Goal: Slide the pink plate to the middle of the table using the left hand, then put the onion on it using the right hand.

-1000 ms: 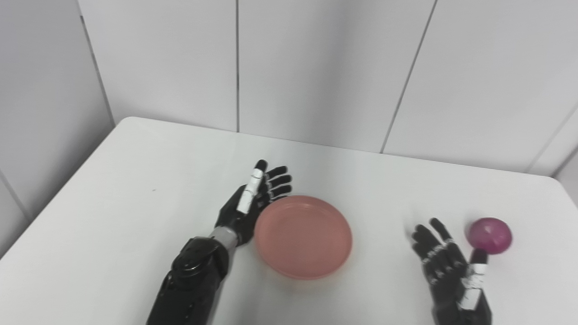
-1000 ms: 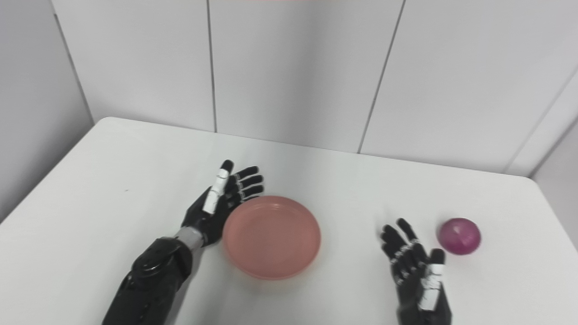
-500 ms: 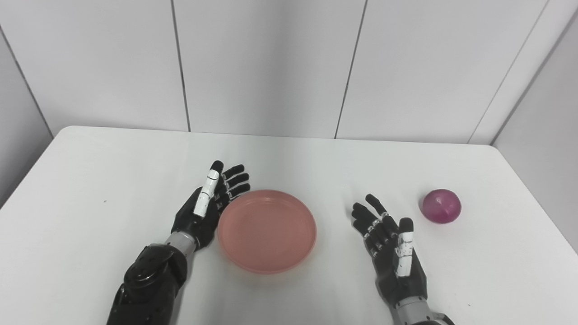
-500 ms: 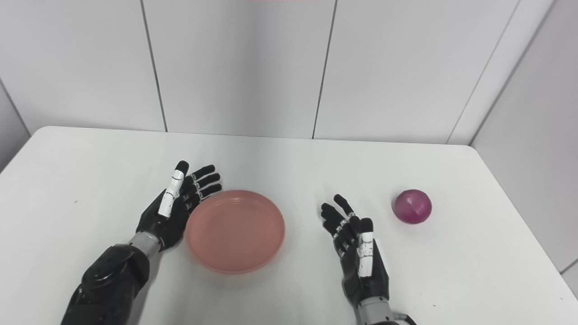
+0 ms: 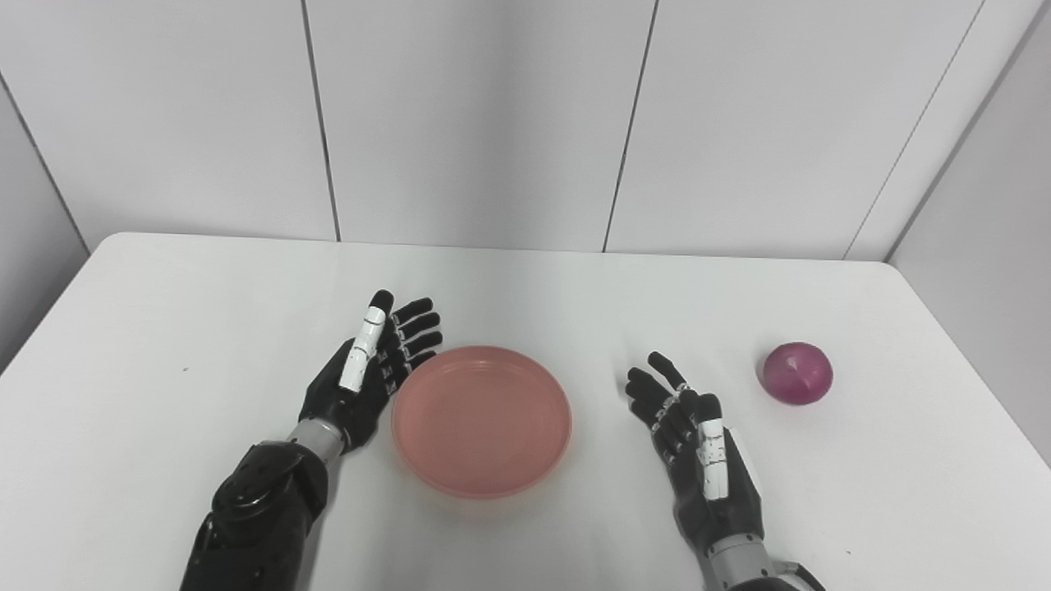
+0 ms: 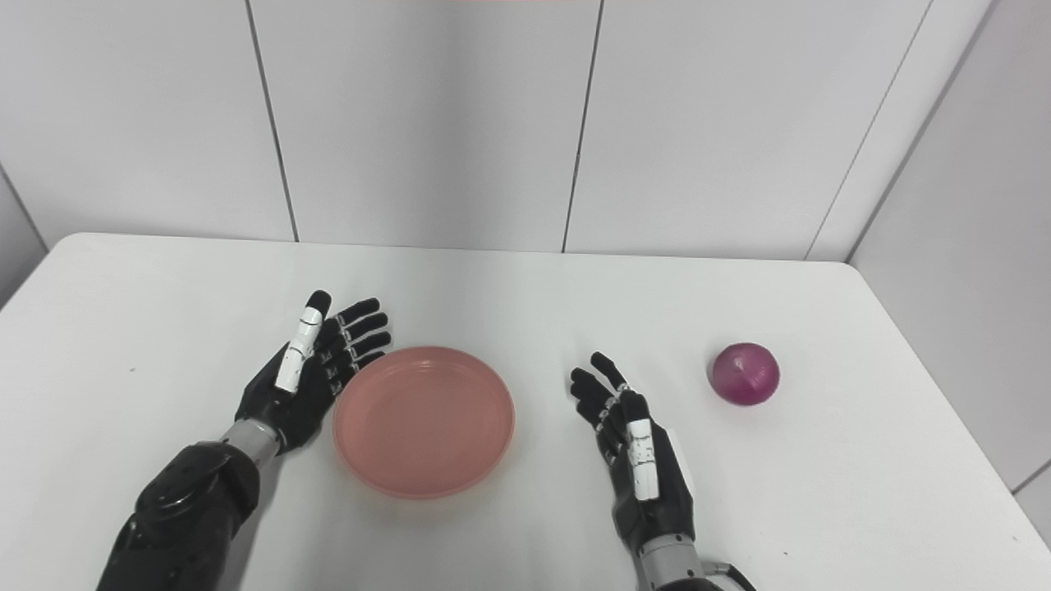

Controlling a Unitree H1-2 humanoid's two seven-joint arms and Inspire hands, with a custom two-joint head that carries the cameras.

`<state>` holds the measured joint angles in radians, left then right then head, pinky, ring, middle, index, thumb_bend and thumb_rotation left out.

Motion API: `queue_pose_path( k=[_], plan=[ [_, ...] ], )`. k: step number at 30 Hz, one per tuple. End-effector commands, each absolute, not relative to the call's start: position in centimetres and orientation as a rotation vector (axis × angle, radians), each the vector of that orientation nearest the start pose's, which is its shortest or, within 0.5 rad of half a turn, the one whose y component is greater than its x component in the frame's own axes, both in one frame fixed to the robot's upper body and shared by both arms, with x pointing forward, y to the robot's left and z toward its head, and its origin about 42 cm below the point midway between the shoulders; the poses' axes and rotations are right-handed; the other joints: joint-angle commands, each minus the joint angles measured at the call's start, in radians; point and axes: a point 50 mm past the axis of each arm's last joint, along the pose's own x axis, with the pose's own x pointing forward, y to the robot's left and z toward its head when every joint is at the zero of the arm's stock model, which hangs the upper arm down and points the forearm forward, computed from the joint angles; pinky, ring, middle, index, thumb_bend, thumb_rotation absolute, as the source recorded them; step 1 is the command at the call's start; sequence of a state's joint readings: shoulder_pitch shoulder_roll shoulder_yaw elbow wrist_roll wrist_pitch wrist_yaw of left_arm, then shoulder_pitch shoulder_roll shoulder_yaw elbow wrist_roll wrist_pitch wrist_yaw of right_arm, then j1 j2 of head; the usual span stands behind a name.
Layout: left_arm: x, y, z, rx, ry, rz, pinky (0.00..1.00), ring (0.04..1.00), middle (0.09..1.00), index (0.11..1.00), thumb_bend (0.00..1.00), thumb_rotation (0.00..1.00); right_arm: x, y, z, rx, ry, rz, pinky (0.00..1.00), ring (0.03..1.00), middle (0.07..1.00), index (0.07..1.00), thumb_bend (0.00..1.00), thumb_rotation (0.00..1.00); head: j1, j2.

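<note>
The pink plate (image 5: 481, 420) lies empty near the middle of the white table (image 5: 164, 328). My left hand (image 5: 369, 369) is open, fingers apart, right beside the plate's left rim; I cannot tell if it touches. The purple onion (image 5: 797, 373) sits on the table at the right. My right hand (image 5: 698, 447) is open and empty, between the plate and the onion, apart from both. The same scene shows in the right eye view: plate (image 6: 423, 420), onion (image 6: 745, 374), left hand (image 6: 316, 365), right hand (image 6: 636, 455).
Grey wall panels (image 5: 493, 123) stand behind the table's far edge. A side wall (image 5: 985, 205) runs close along the table's right edge near the onion.
The camera has swung to the right, shifting the whole picture. My right hand has moved left, away from the onion. My left hand stays beside the plate.
</note>
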<state>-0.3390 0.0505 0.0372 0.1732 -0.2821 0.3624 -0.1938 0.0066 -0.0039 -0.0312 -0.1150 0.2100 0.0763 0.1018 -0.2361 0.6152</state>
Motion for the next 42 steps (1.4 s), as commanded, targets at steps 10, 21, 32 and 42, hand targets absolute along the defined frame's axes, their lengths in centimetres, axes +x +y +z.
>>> queue_pose_path(
  k=[10,21,32,42],
  plan=[
    [39.0,20.9,12.3,-0.247,0.25,-0.252,0.88,0.868,0.863,0.79,0.67,0.88,29.9,-24.0,19.9,-0.078,-0.24,0.133,0.77,0.798,0.797,0.875,0.92,0.73,-0.092,-0.023],
    [39.3,21.7,12.5,-0.249,0.245,-0.251,0.9,0.892,0.879,0.832,0.64,0.89,32.2,-29.0,28.7,-0.453,-0.384,0.068,0.7,0.815,0.851,0.871,1.0,0.37,-0.135,-0.034],
    [39.5,21.8,12.3,-0.263,0.242,-0.251,0.9,0.888,0.872,0.822,0.64,0.87,34.5,-32.7,33.5,-0.7,-0.405,0.053,0.55,0.775,0.894,0.907,1.0,0.13,-0.143,-0.041],
    [39.4,21.6,12.3,-0.263,0.241,-0.251,0.9,0.884,0.873,0.819,0.65,0.87,37.7,-34.7,37.6,-1.093,-0.301,0.115,0.58,0.749,0.907,0.914,1.0,0.16,-0.14,-0.041]
  ],
)
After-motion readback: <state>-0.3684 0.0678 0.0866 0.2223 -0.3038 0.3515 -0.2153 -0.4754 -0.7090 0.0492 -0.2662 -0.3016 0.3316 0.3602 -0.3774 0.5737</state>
